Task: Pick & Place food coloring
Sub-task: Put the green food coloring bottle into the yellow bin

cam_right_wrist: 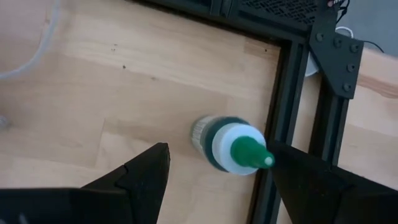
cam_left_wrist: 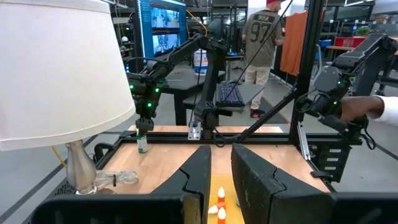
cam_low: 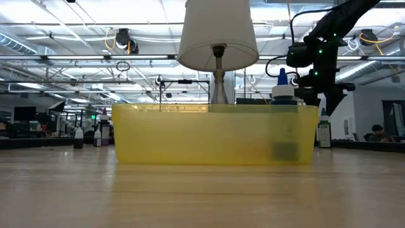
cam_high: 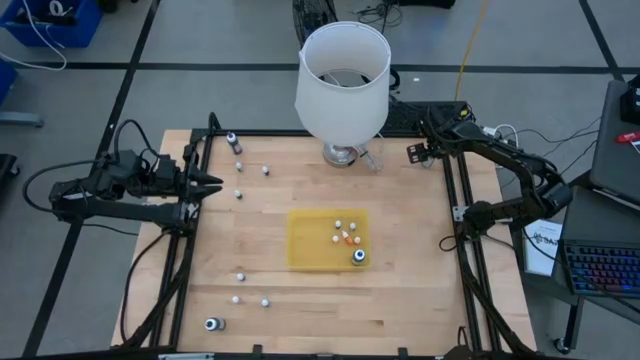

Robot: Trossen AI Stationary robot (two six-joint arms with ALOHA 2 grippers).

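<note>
Right wrist view gives you the clearest look: your right gripper (cam_right_wrist: 211, 171) hangs with its jaws spread wide over a small bottle with a green cap (cam_right_wrist: 231, 147), which stands upright on the wooden table (cam_right_wrist: 93, 93) just beside the black frame rail (cam_right_wrist: 283, 106). The two fingers flank the bottle without touching it, so nothing is held.

From above, you can see that gripper (cam_high: 421, 152) at the table's far right corner, near the base of the white lamp (cam_high: 341, 82).

Your left gripper (cam_high: 213, 183) sits at the left edge of the table with its jaws all but closed and empty; in its own wrist view the two fingers (cam_left_wrist: 200, 171) stand close together with only a narrow gap.

The rest of the food coloring is scattered. Several bottles (cam_high: 345, 236) lie inside the yellow tray (cam_high: 300, 245) in the middle of the table, among them a dark one with a round white-teal top (cam_high: 358, 257) at the tray's near right corner. Loose bottles stand on the wood along the left side: a dark one (cam_high: 233, 142) near the far left corner, small pale ones (cam_high: 265, 169) close to it, another few (cam_high: 241, 276) toward the near edge, and a dark one with a round top (cam_high: 212, 323) by the near left corner.

A person in a numbered jersey (cam_left_wrist: 263, 31) stands in the room beyond the table.
</note>
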